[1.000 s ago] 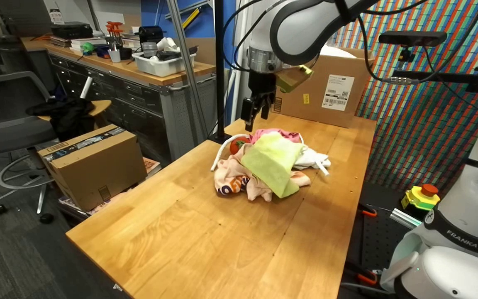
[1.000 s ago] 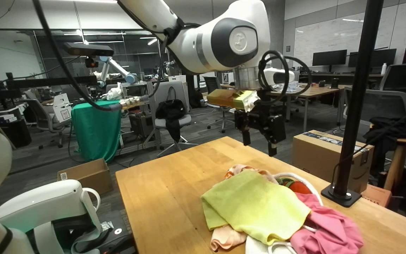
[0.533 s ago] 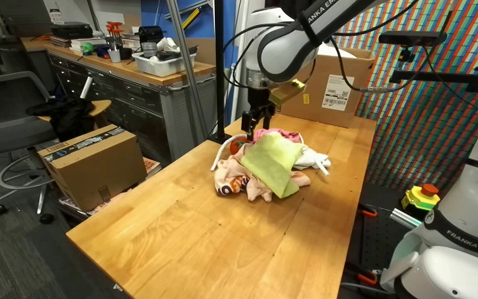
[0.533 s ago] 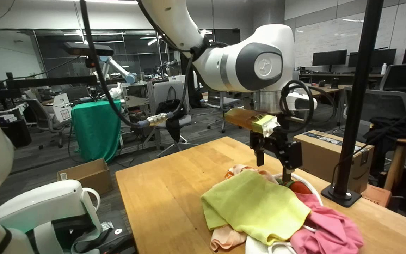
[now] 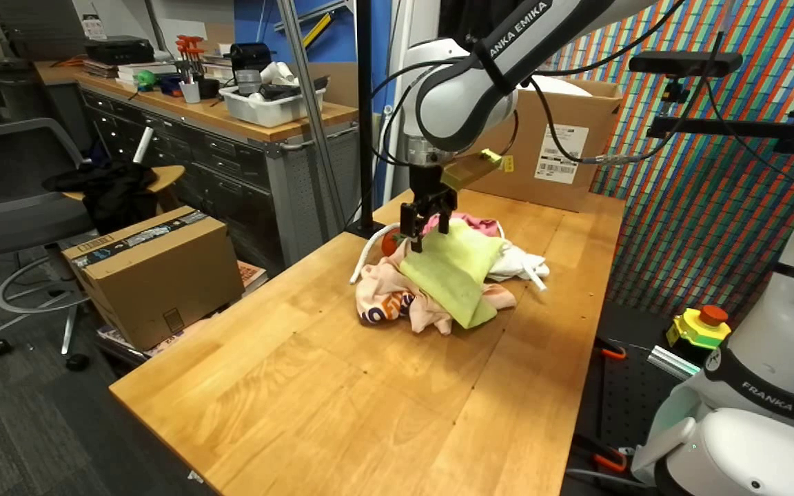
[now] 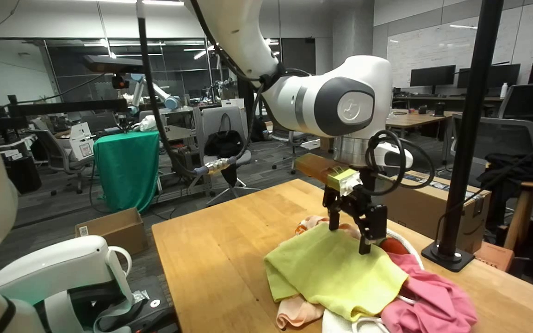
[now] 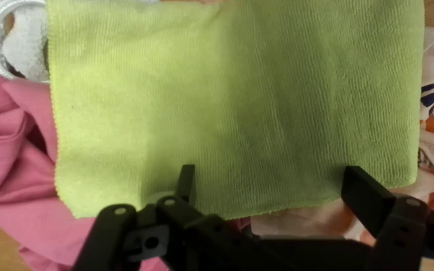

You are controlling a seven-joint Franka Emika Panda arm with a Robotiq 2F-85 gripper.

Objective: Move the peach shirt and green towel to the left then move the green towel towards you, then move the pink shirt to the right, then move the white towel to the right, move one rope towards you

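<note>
In an exterior view I read FRANKA EMIKA on the arm (image 5: 538, 43) near top centre and its base (image 5: 776, 331) at lower right. The label (image 5: 562, 153) on the carton (image 5: 514, 179) is too small to read; lettering (image 5: 391, 305) on the peach shirt (image 5: 389, 279), mid-frame, is too crumpled to make out. My gripper (image 7: 269, 171) is released, fingers (image 7: 365, 197) spread wide over the green towel (image 7: 232, 109); whether they touch it I can't tell. The bottom edge of an exterior view cuts off the pink shirt (image 6: 433, 300) and white towel (image 6: 334, 323). The rope (image 5: 364, 255) shows only in stretches.
</note>
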